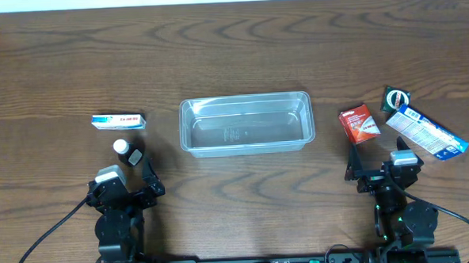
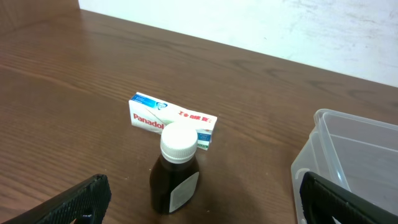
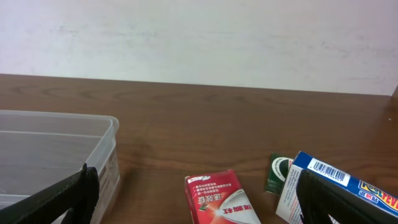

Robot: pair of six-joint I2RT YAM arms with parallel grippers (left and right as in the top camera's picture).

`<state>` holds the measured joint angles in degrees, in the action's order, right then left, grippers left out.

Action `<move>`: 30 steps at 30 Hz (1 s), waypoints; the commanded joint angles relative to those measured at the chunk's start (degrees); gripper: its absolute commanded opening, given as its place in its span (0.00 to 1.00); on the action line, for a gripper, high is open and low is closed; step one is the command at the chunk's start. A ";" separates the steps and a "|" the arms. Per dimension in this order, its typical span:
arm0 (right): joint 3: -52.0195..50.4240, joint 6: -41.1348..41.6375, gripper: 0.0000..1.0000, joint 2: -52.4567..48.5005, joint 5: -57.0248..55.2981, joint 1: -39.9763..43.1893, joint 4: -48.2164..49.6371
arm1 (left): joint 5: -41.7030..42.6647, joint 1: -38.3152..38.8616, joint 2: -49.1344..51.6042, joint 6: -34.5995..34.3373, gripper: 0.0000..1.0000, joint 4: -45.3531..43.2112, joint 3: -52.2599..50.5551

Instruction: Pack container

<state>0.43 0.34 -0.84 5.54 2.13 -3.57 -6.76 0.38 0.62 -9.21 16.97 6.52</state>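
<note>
Container (image 1: 247, 148) is sitting mid-table. I'm seeing a white box (image 1: 118, 121) and a dark bottle (image 1: 128, 153) standing left of it, and a red box (image 1: 359, 124) and a blue packet (image 1: 425, 133) lying right of it. Left gripper (image 1: 126, 185) and right gripper (image 1: 383, 172) are hanging wide apart, gripping nothing.

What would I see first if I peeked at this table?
The empty clear plastic rectangular tub sits right in the middle of the brown wooden table. To its left are a small dark bottle with a white cap and a white-and-blue Panadol box; to its right lie a red box and a blue-and-white packet.
</note>
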 commanded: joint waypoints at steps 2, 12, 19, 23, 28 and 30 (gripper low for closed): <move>-0.11 -0.63 0.99 0.46 -0.37 0.48 -0.22 | 0.13 -0.33 -0.39 -0.09 0.98 1.88 -0.81; -0.11 -0.63 0.99 0.46 -0.37 0.48 -0.22 | 0.13 -0.33 -0.39 -0.09 0.98 1.88 -0.81; -0.11 -0.63 0.99 0.46 -0.37 0.48 -0.22 | 0.13 -0.33 -0.39 -0.09 0.98 1.86 -0.81; -0.11 -0.63 0.99 0.46 -0.37 0.48 -0.22 | 0.13 -0.33 -0.39 -0.09 0.98 1.88 -0.81; -0.11 -1.81 0.99 0.46 -1.53 0.48 -0.33 | 0.13 -0.31 -0.39 -0.09 0.98 1.88 -0.81; -0.11 -3.45 0.99 0.46 -3.30 0.48 -0.35 | 0.13 -0.31 -0.39 -0.09 0.98 1.88 -0.81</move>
<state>0.43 -0.47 -0.84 4.86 2.13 -3.62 -6.76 0.38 0.62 -9.21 16.97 6.52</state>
